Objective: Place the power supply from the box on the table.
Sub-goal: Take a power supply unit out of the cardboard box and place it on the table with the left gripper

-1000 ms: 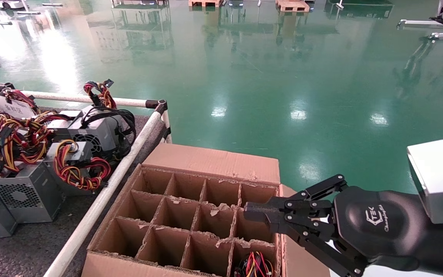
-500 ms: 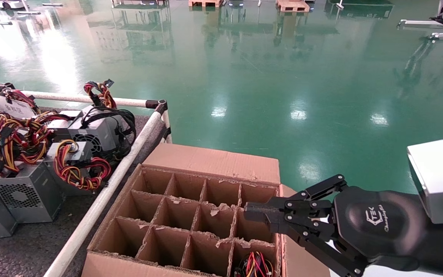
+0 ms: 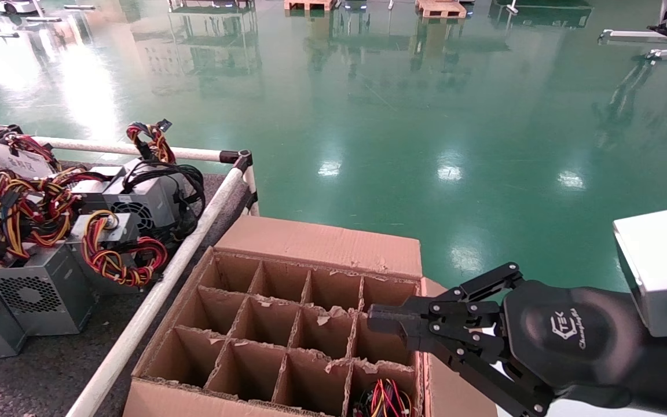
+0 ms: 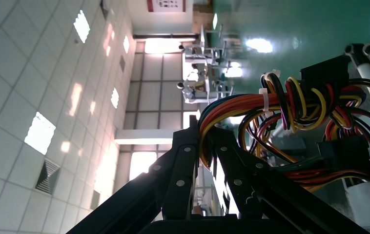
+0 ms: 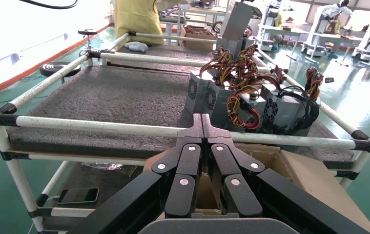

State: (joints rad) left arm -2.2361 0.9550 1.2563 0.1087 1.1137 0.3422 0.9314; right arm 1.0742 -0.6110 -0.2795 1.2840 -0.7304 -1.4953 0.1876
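In the left wrist view my left gripper (image 4: 201, 127) is shut on a looped bundle of red, yellow and orange wires (image 4: 251, 103) that belongs to a power supply; its metal body is hidden. That gripper is out of the head view. The box (image 3: 322, 243) stands open with its divider grid. One near right cell holds coloured wires (image 3: 385, 399) of another power supply. My right gripper (image 3: 375, 318) is shut on nothing and hovers over the box's right side, pointing nearly level towards the table (image 5: 110, 97).
Several grey power supplies with coloured wire loops (image 3: 50, 231) crowd the table's far right corner. One with all-black cables (image 3: 154, 194) stands among them. A white tube rail (image 3: 154, 301) runs between table and box. Green floor lies beyond.
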